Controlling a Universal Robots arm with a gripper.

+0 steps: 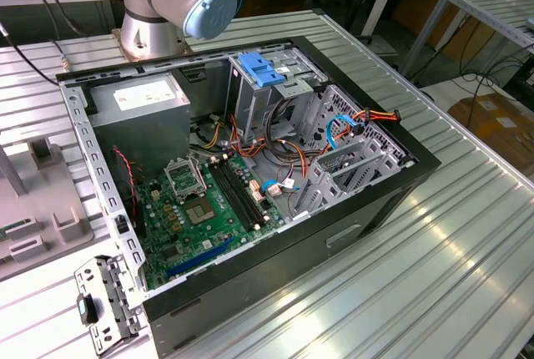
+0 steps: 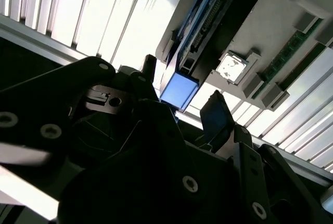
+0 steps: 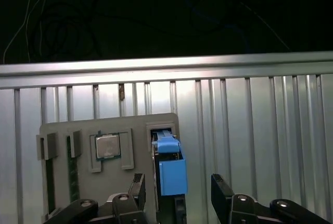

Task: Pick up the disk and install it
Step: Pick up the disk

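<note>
Open pincer (image 3: 179, 190) lined up over the disk (image 3: 171, 174)
The disk stands on edge in a grey holder (image 3: 140, 122) on the bench (image 3: 260, 130), in line with the empty pincer's gap, its long axis crossing the closing line.

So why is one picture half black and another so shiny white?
In the first wrist view the area beyond the metal table is unlit, so it looks black; in the second wrist view light glares white off the table's ribs, leaving the hand a dark silhouette.

The disk (image 3: 171, 174), dark-bodied with blue side rails, stands on edge in a grey holder's (image 3: 62, 129) slot.
</note>
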